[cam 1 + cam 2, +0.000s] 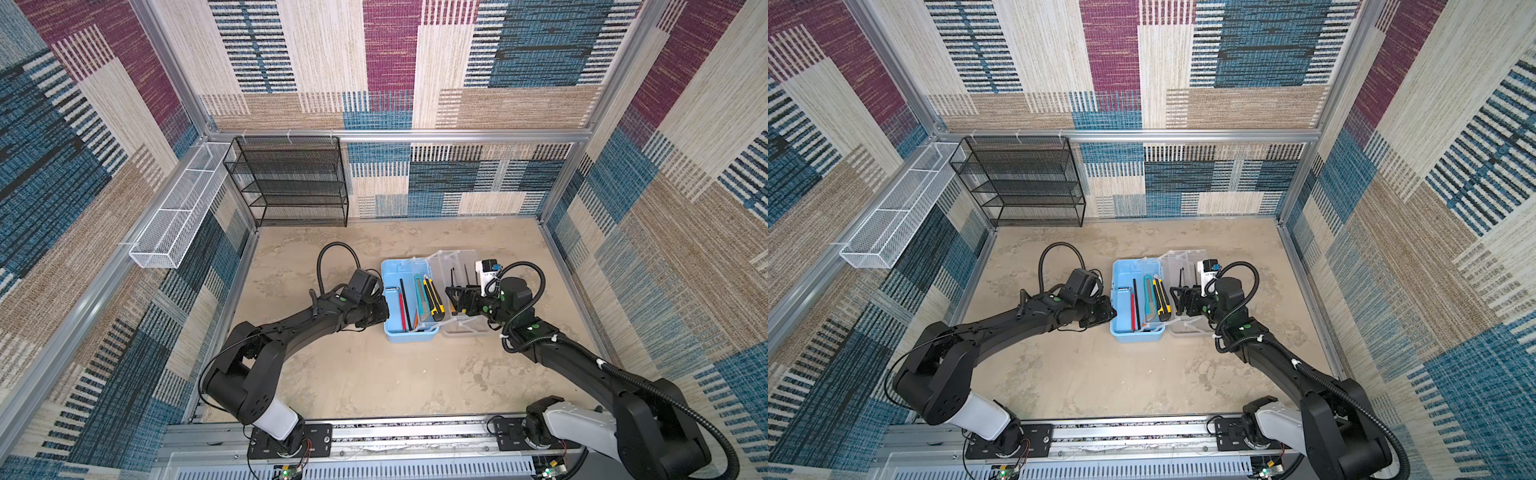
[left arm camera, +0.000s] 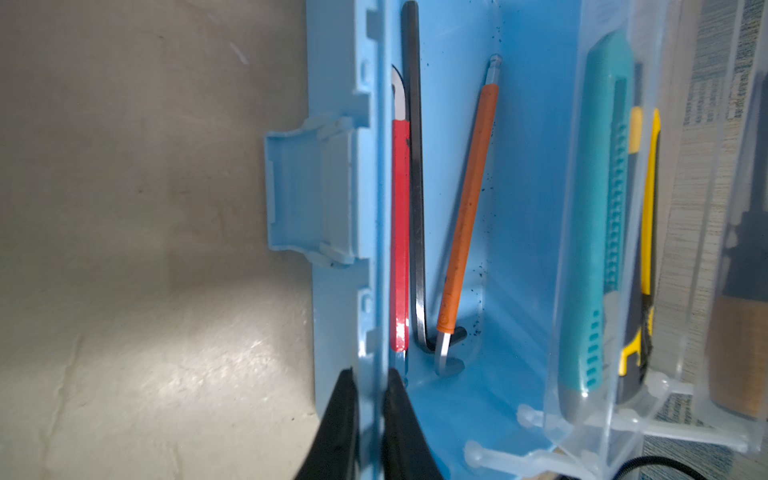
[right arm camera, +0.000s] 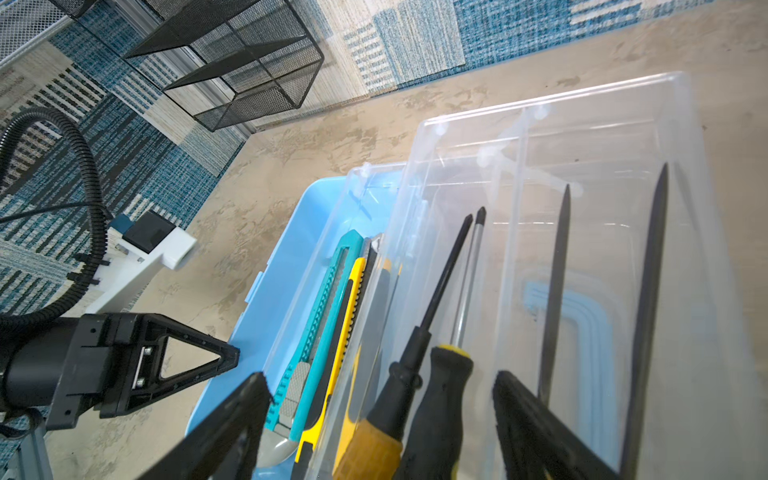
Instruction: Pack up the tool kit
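I have the left pincer [image 2: 370, 386] closed tight on the side wall of the light blue box [image 1: 411, 335], with one finger outside and one inside. I read that as an anchor, since an open plastic box this light would probably skate across the table [image 1: 374, 374] if the other arm nudged it. The box stands near the middle of the table with its clear lid [image 1: 459, 259] swung out flat on the side away from the left arm.

Three hex keys [image 2: 417, 208], one red-sleeved, one bare black and one orange-sleeved, lie on the blue floor along the clamped wall. That looks like a sensible place for flat, thin things, down at the bottom. Beside them the clear tray [image 2: 561, 249] rests in the box, seemingly at a tilt. It carries the two utility knives [image 1: 432, 301], teal and yellow, lying lengthwise side by side.

The right pincer [image 3: 378, 378] hangs wide open and holds nothing. Its fingers are set either side of the handles of two screwdrivers [image 3: 440, 395], which lie in clear plastic just past the knives — whether that is a tray compartment or the lid itself, I cannot tell. I judge the wide stance is meant to close around a handle, so the screwdrivers seem to be next.
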Action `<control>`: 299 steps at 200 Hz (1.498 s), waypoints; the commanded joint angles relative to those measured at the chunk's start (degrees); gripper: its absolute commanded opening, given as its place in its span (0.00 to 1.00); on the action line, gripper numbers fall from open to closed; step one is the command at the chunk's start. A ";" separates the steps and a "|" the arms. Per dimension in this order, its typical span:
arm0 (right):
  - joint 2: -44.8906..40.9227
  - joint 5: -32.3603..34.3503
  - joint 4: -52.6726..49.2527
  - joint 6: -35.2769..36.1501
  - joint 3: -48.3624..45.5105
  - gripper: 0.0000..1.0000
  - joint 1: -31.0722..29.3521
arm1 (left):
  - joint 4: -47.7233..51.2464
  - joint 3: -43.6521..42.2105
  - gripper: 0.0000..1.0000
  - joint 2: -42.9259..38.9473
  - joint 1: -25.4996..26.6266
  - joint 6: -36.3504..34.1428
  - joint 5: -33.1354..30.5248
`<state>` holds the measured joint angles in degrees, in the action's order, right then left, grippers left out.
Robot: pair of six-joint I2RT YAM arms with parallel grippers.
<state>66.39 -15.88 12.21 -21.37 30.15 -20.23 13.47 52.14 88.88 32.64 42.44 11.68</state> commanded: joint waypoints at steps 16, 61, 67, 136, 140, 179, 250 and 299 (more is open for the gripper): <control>0.48 -0.09 -2.92 -2.07 1.85 0.86 -1.65 | 1.98 -3.30 0.15 -3.48 -1.33 -2.58 -3.53; -3.35 4.92 -7.92 0.42 4.04 0.91 -1.70 | 3.58 -3.39 0.24 -6.09 -1.53 -3.45 -4.63; -4.08 5.15 -8.31 0.53 4.08 0.92 -1.66 | 3.90 -3.15 0.26 -6.30 -1.56 -3.49 -4.84; -8.75 10.40 -11.15 2.32 2.27 0.97 -0.50 | 3.98 0.45 0.39 -6.93 -0.15 -4.19 -4.31; -8.81 10.42 -11.15 2.29 1.97 0.97 -0.23 | 3.81 0.82 0.39 -6.64 0.20 -4.24 -4.17; -10.81 9.67 -11.06 1.98 -0.68 0.97 3.00 | 3.00 5.49 0.39 -2.26 3.44 -5.00 -3.16; -11.47 4.03 -9.77 2.01 -2.65 0.94 5.36 | 0.59 8.31 0.39 1.46 4.88 -4.43 -1.26; -8.75 1.41 -8.36 1.29 -2.14 0.90 5.30 | 2.41 6.29 0.40 -1.27 4.80 -5.61 -4.13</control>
<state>56.53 -12.43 1.39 -19.64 27.38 -14.87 15.79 59.02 88.88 37.52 38.76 9.39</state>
